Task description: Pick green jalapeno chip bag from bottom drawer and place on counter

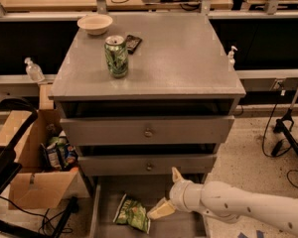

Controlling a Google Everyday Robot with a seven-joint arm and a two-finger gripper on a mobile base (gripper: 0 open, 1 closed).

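- The gripper (167, 192) hung over the bottom drawer (96, 213), below the front edge of the counter (184, 58), fingers spread wide, holding nothing.
- Its lower finger seemed just beside the green jalapeno chip bag (131, 213), which lay on the drawer floor.

The green jalapeno chip bag (131, 213) is shiny green with pale print and lies on the plain grey floor of the bottom drawer (107, 201); just beside it the gripper (162, 193) has cream jaws, spread apart, on a white arm (248, 209). The table (188, 58) is an even grey, and on it the soda can (116, 57) is green with a darker leafy pattern and a silver top, the bowl (95, 23) is beige and the small packet (133, 43) is dark. The cardboard box (39, 185) is brown.
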